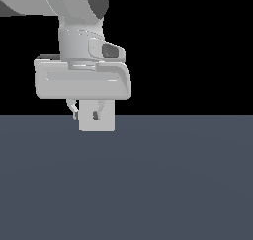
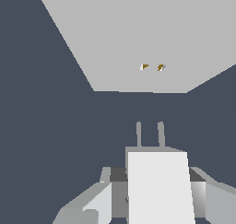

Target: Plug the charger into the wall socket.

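Observation:
My gripper (image 1: 87, 114) is shut on the charger (image 1: 97, 124), a small off-white block held just above the dark floor. In the wrist view the charger (image 2: 159, 186) sits between my fingers (image 2: 102, 201), and its two thin prongs (image 2: 150, 134) point toward the wall socket (image 2: 133, 34). The socket is a large flat off-white panel with two small yellowish holes (image 2: 152, 67). A stretch of dark floor separates the prongs from the panel, and they sit slightly to one side of the holes. I can make out the socket in the exterior view.
A dark blue-grey floor (image 1: 173, 184) fills the lower half of the exterior view, with a black background above it. The arm's hand (image 1: 83, 81) hangs over the charger.

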`<state>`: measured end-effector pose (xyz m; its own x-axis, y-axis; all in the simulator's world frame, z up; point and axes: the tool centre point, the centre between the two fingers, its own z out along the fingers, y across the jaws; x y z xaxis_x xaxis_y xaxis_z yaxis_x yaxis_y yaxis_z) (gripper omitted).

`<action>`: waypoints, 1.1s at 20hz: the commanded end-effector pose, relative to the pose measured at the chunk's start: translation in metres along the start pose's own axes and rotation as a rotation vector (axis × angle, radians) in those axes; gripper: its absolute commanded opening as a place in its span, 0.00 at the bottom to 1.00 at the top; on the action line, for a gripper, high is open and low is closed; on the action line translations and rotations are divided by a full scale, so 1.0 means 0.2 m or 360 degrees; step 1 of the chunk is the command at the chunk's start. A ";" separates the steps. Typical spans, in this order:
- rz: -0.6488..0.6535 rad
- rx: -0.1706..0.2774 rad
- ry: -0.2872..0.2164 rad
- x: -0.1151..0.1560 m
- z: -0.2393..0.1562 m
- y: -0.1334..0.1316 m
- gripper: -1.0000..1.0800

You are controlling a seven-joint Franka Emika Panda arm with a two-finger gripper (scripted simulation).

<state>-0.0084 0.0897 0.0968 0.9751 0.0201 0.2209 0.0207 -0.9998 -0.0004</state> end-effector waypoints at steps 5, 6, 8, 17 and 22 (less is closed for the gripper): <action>0.0044 -0.0011 -0.0002 0.02 -0.01 0.01 0.00; 0.0044 -0.0011 -0.0002 0.02 -0.01 0.01 0.00; 0.0044 -0.0011 -0.0002 0.02 -0.01 0.01 0.00; 0.0043 -0.0011 -0.0002 0.08 0.00 0.01 0.00; 0.0043 -0.0010 -0.0003 0.17 0.02 0.01 0.00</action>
<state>0.0194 0.0882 0.0998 0.9757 -0.0071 0.2189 -0.0073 -1.0000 -0.0001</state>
